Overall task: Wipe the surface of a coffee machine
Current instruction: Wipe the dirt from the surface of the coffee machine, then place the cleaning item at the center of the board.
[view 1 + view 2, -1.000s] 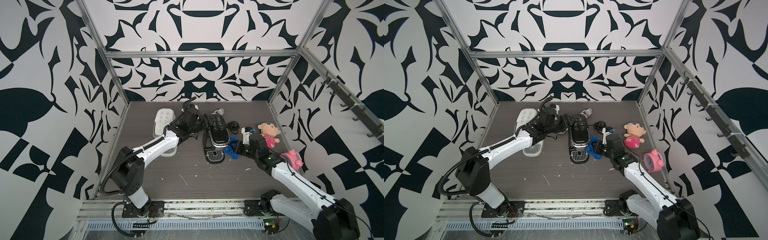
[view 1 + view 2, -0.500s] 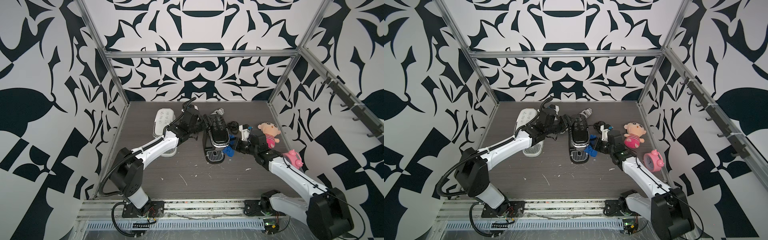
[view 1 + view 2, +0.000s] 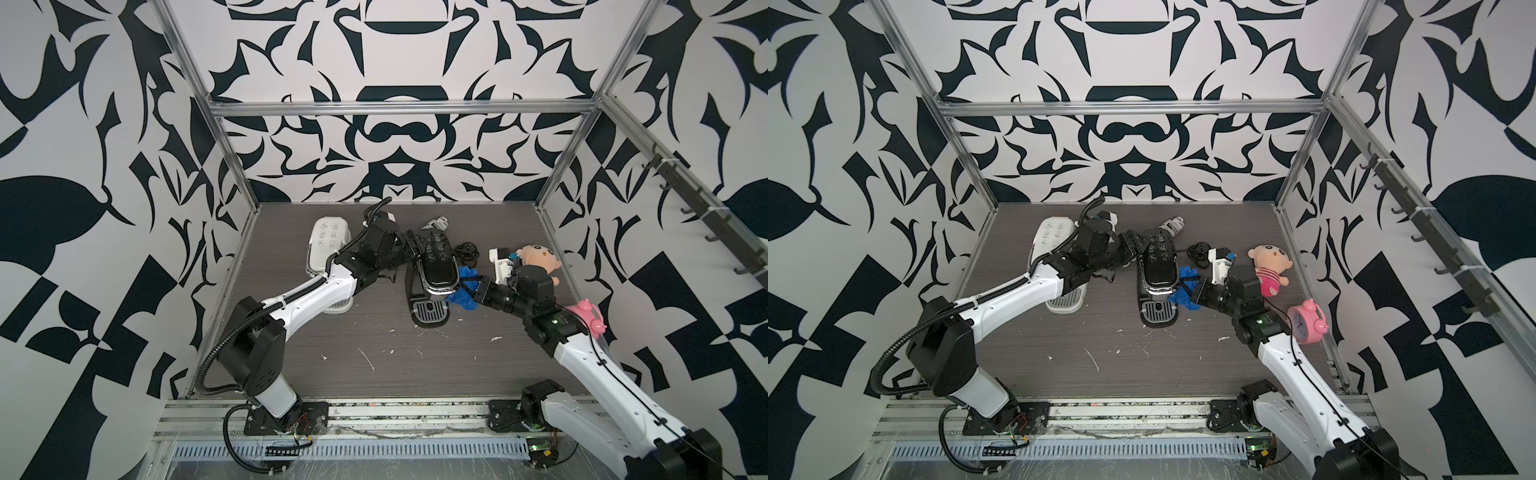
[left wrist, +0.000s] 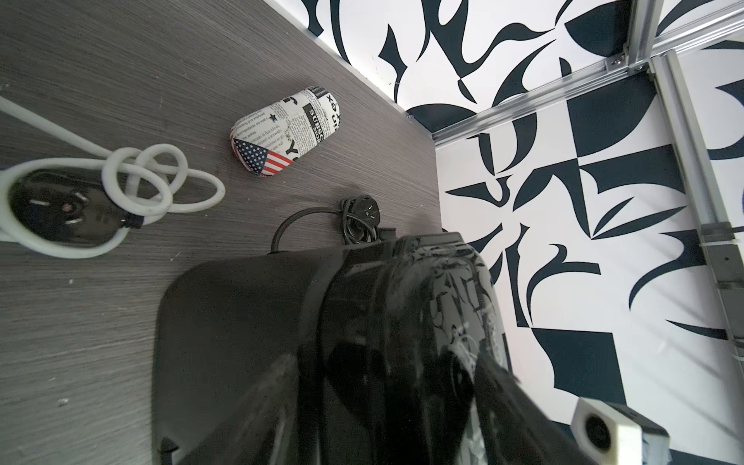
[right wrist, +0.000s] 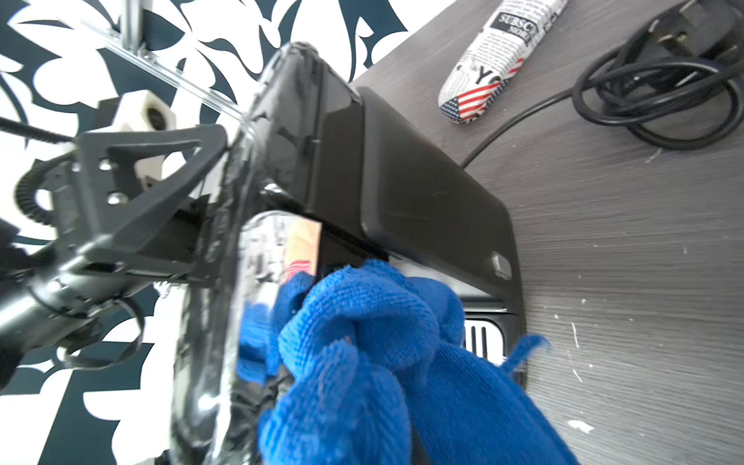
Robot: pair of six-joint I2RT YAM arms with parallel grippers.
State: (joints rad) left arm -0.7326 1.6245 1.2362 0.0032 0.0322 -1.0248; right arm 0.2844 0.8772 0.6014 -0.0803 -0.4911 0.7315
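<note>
Wiping step. Machine [image 3: 436, 266] mid-tabletop, nearer back edge. Left gripper [image 3: 409, 248] spread wide, clamps machine head. Right gripper [image 3: 473, 291] pinches cloth [image 3: 462, 300] against machine's right side. Next, likely: drag cloth along side with pressure.

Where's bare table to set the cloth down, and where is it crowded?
Free: the wide front strip of table between the black machine and the front rail. Crowded: the back right, with cord, doll and clock.
</note>
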